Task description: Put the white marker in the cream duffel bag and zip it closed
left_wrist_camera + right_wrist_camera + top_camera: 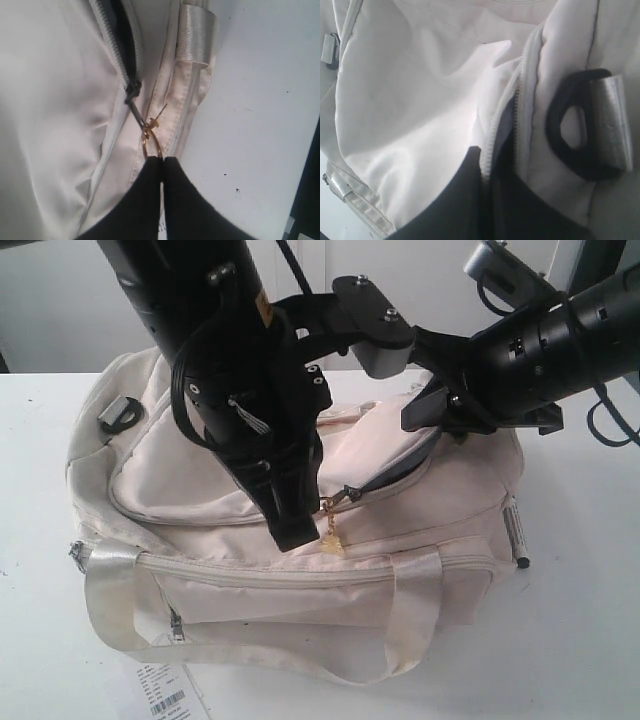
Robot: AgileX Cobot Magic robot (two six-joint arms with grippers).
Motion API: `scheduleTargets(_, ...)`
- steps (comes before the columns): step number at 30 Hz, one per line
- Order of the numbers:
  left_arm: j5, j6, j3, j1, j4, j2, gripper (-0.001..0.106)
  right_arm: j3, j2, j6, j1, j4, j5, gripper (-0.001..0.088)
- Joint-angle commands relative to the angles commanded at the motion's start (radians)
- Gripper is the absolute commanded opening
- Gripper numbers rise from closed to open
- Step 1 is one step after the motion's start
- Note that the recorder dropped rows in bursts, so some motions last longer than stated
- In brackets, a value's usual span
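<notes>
The cream duffel bag (300, 560) lies on the white table. Its curved top zip (117, 55) is partly undone, with a dark gap (400, 468) toward the bag's right end. My left gripper (296, 536) (162, 160) is shut on the gold ring pull (151, 142) of that zip. My right gripper (428, 418) (487, 156) is shut on the zip edge of the flap (492, 135) at the bag's right end. The white marker (513, 528) rests outside the bag against its right side, dark tip down near the table.
A barcoded paper tag (172, 692) lies by the table's front edge. A grey buckle (118, 412) sits at the bag's left end and another (607, 125) by the right gripper. Webbing handles (110, 590) hang down the front. Both arms reach over the bag.
</notes>
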Motion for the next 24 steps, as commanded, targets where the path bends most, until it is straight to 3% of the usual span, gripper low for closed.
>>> scheduleTargets(16,0.0,-0.008,0.0,0.0,0.007,-0.011,0.0,-0.062,0.0,0.005,-0.01,-0.052,0.008,0.0)
scheduleTargets(24,0.0,-0.012,0.0,0.0,0.067,-0.033,0.0,-0.061,0.0,0.005,-0.01,-0.067,0.01,0.0)
